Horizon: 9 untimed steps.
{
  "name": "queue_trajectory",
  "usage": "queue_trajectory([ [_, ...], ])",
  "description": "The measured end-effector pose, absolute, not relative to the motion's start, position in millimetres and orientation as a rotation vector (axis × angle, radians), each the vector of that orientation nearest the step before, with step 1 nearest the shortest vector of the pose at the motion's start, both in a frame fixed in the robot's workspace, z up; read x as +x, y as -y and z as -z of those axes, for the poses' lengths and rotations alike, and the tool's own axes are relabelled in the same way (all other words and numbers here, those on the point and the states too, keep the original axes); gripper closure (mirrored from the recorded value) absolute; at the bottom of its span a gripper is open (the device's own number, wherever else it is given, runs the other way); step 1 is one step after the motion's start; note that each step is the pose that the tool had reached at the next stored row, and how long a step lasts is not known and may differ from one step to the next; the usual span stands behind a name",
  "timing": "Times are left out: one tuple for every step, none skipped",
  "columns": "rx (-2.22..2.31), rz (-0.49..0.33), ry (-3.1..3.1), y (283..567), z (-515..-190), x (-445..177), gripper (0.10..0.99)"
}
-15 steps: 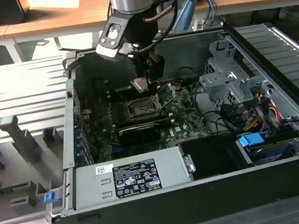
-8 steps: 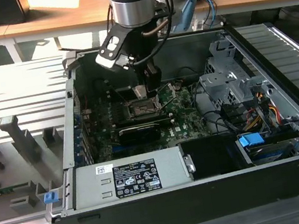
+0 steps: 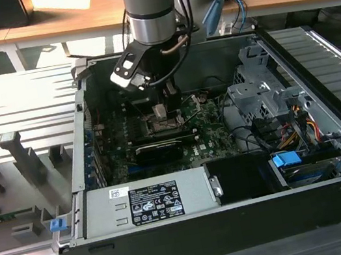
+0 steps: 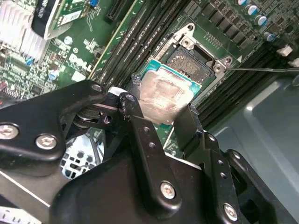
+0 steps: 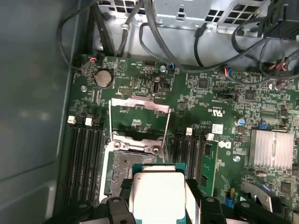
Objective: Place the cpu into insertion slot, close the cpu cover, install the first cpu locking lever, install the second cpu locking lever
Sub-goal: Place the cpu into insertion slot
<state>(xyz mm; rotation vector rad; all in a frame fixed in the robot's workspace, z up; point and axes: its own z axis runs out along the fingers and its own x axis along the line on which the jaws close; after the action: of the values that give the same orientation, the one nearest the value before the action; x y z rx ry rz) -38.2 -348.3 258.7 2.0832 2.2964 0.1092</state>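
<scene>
Over the insertion slot (image 4: 194,63), gripper (image 4: 160,100) clamps the cpu (image 5: 156,193) by its edges; any skew risks damaging the slot.

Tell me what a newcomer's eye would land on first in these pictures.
The silvery cpu stands out most, pinched between the gripper's black fingers just over the insertion slot in both wrist views. Beyond it the cpu cover stands flipped open on the green motherboard. In the exterior view the arm reaches down into the open computer case, with a grey power supply along its near side.
</scene>
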Motion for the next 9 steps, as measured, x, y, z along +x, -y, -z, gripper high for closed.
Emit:
queue_trajectory([
  [2.102, -0.108, -2.279, 348, -255, -38, 0.557],
  [2.119, -0.107, -2.262, 345, -250, -38, 0.557],
  [2.12, -0.108, -2.261, 342, -248, -38, 0.557],
  [2.12, -0.108, -2.261, 339, -245, -38, 0.557],
  [2.12, -0.108, -2.261, 336, -242, -38, 0.557],
  [2.12, -0.107, -2.261, 335, -240, -39, 0.557],
  [2.12, -0.108, -2.261, 332, -236, -39, 0.557],
  [2.123, -0.108, -2.259, 331, -234, -40, 0.557],
  [2.141, -0.108, -2.241, 331, -231, -40, 0.557],
])
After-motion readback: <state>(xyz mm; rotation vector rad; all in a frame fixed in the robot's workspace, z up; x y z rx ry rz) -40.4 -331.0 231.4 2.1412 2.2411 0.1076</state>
